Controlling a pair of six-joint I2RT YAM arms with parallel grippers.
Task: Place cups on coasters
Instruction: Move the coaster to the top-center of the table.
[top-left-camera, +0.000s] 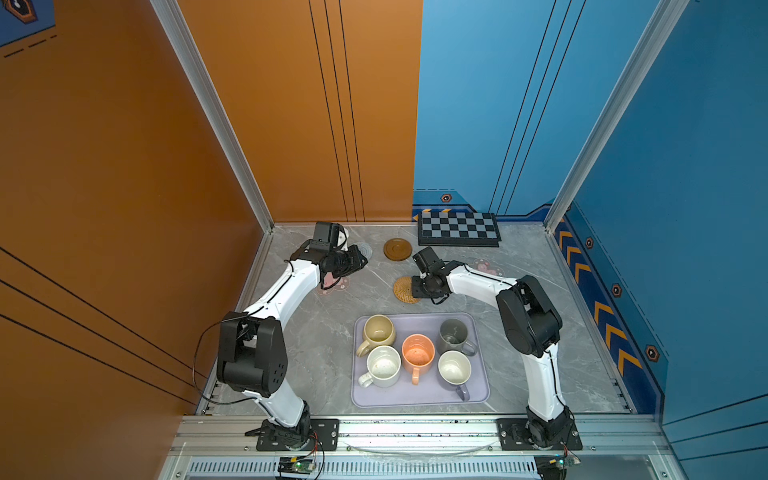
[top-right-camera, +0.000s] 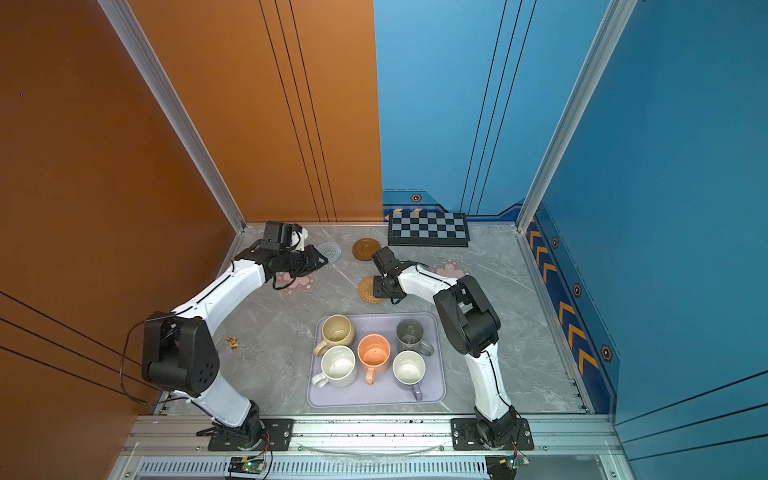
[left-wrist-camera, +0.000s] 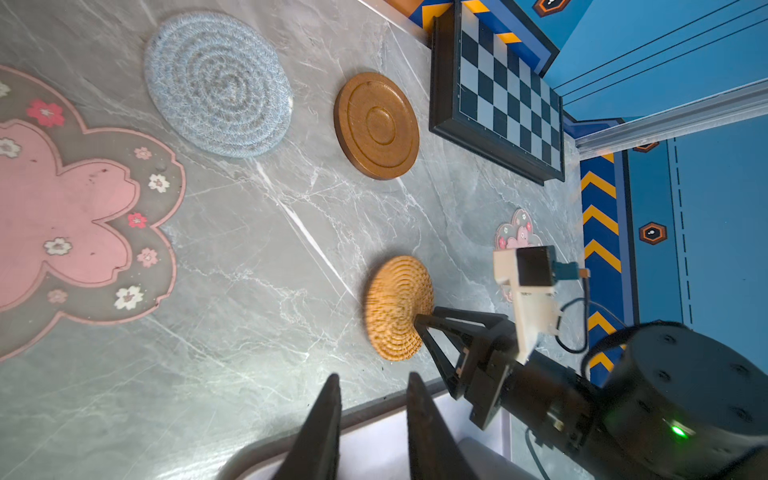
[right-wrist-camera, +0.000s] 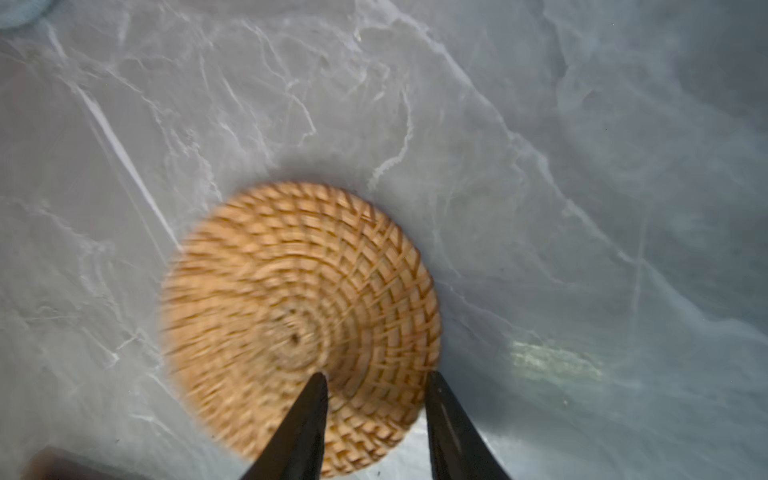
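Note:
All the cups stand on the lavender tray (top-left-camera: 415, 400): beige (top-left-camera: 378, 329), white speckled (top-left-camera: 383, 365), orange (top-left-camera: 417, 351), grey (top-left-camera: 453, 334) and lavender (top-left-camera: 454, 368). The coasters lie behind it, all bare: brown disc (top-left-camera: 397, 249), rattan round (top-left-camera: 403, 289), grey spiral (left-wrist-camera: 216, 83) and two pink flowers (top-left-camera: 336, 284) (top-left-camera: 484, 266). My right gripper (right-wrist-camera: 376, 374) is open low over the rattan round's near edge, which looks blurred. One of its fingers is over the weave and one is at the rim. My left gripper (left-wrist-camera: 374, 376) hovers open and empty at the back left, above a pink flower.
A black-and-grey checkered board (top-left-camera: 457, 228) lies flat by the back wall. A small orange scrap (top-right-camera: 232, 341) lies on the marble left of the tray. Orange and blue walls close in the table on three sides, and the arm bases sit on the front rail.

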